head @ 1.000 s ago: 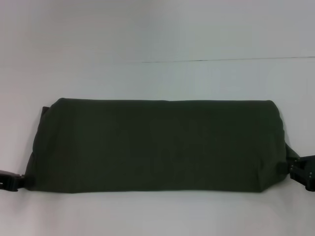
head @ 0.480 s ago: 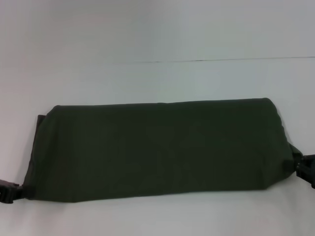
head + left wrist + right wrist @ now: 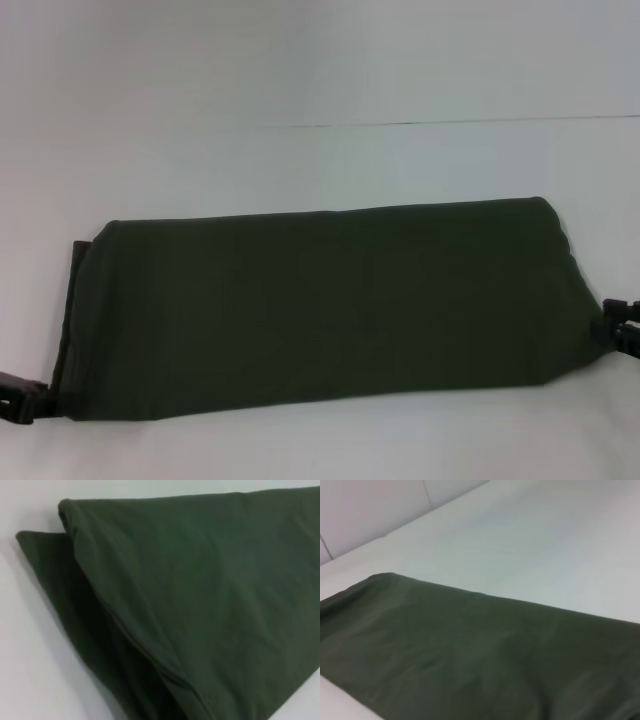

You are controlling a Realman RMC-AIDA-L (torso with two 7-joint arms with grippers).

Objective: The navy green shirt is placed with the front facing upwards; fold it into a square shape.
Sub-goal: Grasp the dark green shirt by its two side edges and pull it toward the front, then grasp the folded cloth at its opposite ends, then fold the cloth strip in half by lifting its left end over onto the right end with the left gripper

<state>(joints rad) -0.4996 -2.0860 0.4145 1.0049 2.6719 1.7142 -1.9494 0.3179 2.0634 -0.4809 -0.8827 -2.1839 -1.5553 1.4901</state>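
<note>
Shirt [image 3: 320, 305]: folded band on worktop [image 3: 320, 60]; 2 layers visible in left wrist and head views; no writing visible. Left gripper [image 3: 20, 395] and right gripper [image 3: 622, 335] at its ends, grip cannot be told.

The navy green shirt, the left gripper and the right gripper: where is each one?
navy green shirt [image 3: 320, 305], head view, middle of cloth.
left gripper [image 3: 20, 397], head view, black tip.
right gripper [image 3: 622, 330], head view, black tip.

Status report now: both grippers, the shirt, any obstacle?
Left gripper at shirt's left end, right gripper at right end. Navy green shirt folded into long band. No obstacle seen.
</note>
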